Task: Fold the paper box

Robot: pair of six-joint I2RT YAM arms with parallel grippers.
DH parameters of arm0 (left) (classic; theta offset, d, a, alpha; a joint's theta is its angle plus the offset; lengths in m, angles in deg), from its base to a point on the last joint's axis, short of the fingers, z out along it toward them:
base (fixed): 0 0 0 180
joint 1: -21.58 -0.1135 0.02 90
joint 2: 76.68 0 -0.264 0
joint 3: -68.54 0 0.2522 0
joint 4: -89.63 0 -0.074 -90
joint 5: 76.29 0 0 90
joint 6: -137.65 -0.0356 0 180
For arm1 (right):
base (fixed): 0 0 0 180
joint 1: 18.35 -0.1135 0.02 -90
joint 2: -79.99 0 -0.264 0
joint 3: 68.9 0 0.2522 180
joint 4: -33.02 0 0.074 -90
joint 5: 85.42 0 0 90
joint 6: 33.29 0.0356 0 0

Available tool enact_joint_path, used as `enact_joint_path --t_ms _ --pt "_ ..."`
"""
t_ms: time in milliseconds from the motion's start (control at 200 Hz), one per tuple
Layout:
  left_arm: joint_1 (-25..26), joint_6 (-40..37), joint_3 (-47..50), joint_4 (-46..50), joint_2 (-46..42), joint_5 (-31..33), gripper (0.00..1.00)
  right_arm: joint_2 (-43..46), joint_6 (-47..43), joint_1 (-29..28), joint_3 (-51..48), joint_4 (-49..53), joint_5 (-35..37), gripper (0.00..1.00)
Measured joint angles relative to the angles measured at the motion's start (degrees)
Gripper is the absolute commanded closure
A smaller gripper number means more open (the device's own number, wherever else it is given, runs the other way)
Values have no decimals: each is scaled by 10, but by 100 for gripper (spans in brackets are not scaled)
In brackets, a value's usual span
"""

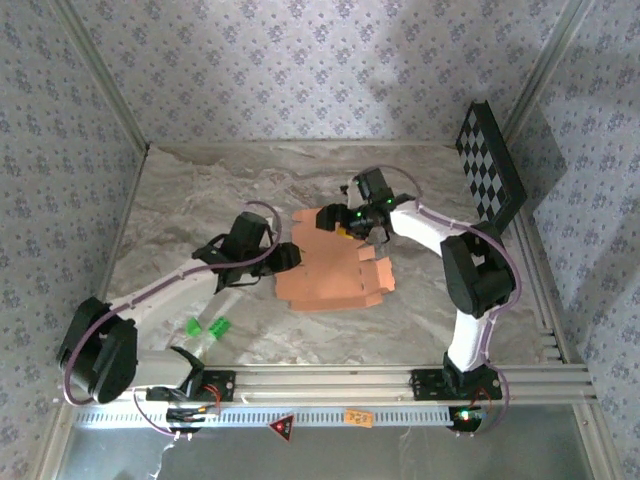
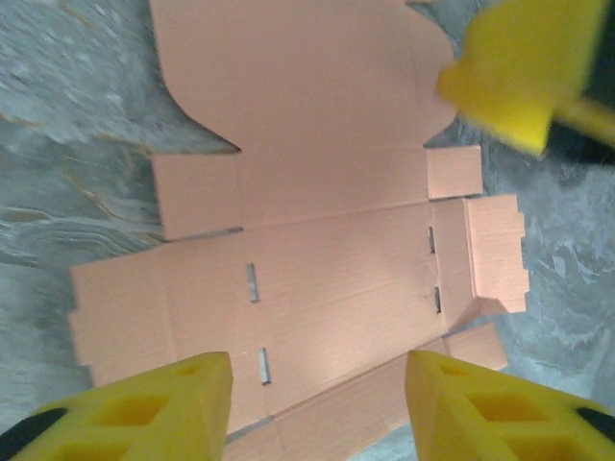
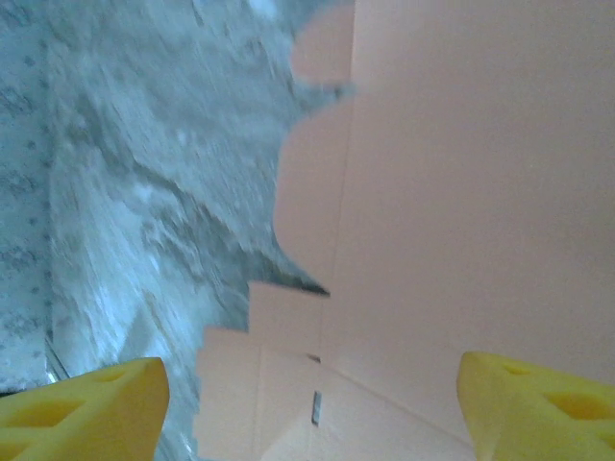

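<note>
The paper box lies unfolded and flat on the marbled table, a salmon-orange card with creased panels, slots and flaps. My left gripper is at its left edge. In the left wrist view the box spreads out below my left gripper, whose yellow fingers stand apart over the near strip, open. My right gripper hovers over the box's far edge. In the right wrist view the right gripper is open wide above the box, with nothing between its fingers.
Small green pieces lie on the table near the left arm's base. A black-and-white checkerboard panel leans at the back right. Patterned walls close in the table on three sides. A yellow finger of the right gripper shows over the box's far corner.
</note>
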Motion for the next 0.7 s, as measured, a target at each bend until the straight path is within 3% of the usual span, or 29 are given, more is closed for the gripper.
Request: enact_joint_path --t_ms 255,700 --pt "59 21 -1 -26 68 0 56 -92 -58 16 135 52 -26 33" --pt "100 52 -2 -39 152 -5 63 -198 -97 23 199 118 -56 38"
